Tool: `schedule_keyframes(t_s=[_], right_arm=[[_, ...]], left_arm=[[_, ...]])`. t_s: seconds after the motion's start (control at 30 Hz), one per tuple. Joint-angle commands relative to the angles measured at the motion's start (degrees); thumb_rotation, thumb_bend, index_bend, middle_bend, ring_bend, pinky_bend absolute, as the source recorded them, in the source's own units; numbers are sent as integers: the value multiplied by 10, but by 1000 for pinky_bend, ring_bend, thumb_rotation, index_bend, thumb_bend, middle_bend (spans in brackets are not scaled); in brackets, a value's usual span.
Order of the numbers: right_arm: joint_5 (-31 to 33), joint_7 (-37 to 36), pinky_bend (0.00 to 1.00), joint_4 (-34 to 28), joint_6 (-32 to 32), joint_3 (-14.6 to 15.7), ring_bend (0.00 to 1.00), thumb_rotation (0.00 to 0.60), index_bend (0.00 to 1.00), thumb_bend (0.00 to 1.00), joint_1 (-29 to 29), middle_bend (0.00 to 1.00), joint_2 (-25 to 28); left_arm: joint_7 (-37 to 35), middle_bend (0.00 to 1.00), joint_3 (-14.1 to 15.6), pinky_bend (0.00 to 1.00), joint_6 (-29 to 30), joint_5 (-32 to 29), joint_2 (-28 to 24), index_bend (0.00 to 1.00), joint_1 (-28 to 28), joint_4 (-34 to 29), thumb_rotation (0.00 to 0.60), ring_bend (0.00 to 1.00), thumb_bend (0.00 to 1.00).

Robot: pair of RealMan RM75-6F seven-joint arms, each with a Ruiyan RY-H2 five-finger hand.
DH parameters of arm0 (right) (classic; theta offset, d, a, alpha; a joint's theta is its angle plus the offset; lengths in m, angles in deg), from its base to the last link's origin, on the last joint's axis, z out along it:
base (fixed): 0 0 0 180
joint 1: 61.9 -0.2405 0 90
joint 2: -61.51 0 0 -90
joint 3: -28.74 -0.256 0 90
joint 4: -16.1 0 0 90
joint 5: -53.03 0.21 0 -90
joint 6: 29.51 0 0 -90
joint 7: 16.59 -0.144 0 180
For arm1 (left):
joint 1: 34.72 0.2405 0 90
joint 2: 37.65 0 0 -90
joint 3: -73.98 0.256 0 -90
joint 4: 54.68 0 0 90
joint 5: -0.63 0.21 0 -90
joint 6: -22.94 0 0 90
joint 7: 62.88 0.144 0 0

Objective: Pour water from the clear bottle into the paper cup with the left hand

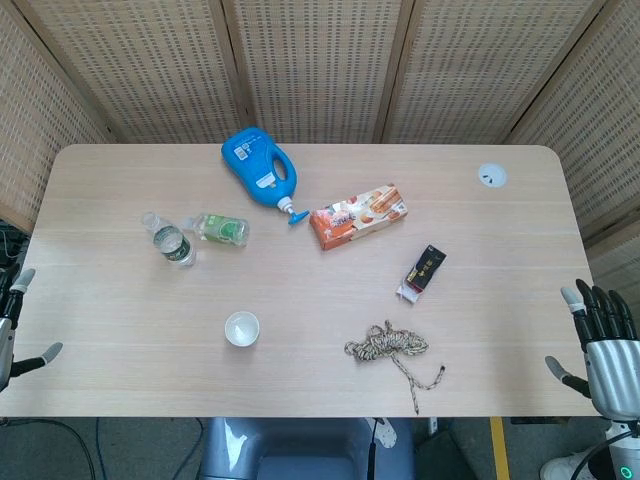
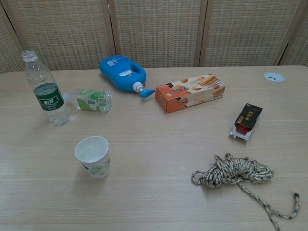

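The clear bottle (image 2: 46,89) stands upright, without cap, on the far-left part of the table (image 1: 500,300); its long axis is vertical. The paper cup (image 2: 93,156) stands open side up, nearer to the robot than the bottle and a little to the right of it, well apart from it. Just beside the bottle, on its right, a small green-labelled bottle (image 2: 92,100) lies on its side.

The left hand (image 1: 14,320) shows only at the left table edge in the head view — the bottle lies from it forward and to the right, with bare table between. This hand is much nearer to the bottle than the right hand (image 1: 603,340), which hangs at the right table edge. My judgement: the reach is not yet begun, and the approach should come from the bottle's left side, away from the lying bottle.

The left fingers are apart and hold nothing; the right fingers — close side by side, thumb out — also hold nothing.
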Motion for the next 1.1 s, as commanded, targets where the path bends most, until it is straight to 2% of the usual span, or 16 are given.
schedule_keyframes(t_s=[0.03,0.13,0.2,0.37,0.5,0.57,0.63,0.73,0.97,1.1], right_arm=[[-1,-10,0,-3,-4,3,0,600,0,0,-1,0,4],[0,-14,0,-3,-6,3,0,600,0,0,-1,0,6],[-1,-17,0,-4,-7,4,0,600,0,0,-1,0,7],[-1,-26,0,-6,-9,5,0,600,0,0,-2,0,10],[3,-31,0,-5,-16,4,0,600,0,0,-5,0,9],[14,-31,0,-3,-36,1,0,600,0,0,-13,0,7],[22,-29,0,-2,-43,-1,0,600,0,0,-16,0,6],[31,-28,0,-1,-51,-3,0,600,0,0,-19,0,4],[42,-25,0,1,-60,-6,0,600,0,0,-22,0,2],[43,-26,0,2,-62,-5,0,600,0,0,-23,0,2]], left_arm=[[-2,0,1,0,-1,1,-1,0,0,0,600,0,138],[-10,0,1,0,-5,2,-1,0,0,2,600,0,138],[-42,0,-1,0,-23,0,-1,0,-9,11,600,0,137],[-203,0,-31,0,-92,-15,33,0,-55,106,600,0,11],[-298,0,-46,0,-131,-20,63,0,-82,171,600,0,0],[-409,0,-66,0,-216,-42,108,0,-131,255,600,0,0],[-492,0,-71,0,-260,-36,140,0,-161,322,600,0,0],[-569,0,-74,0,-298,-31,178,0,-190,391,600,0,0],[-670,0,-88,0,-335,-41,250,0,-227,481,600,0,0],[-704,0,-89,0,-351,-43,282,0,-242,523,600,0,0]])
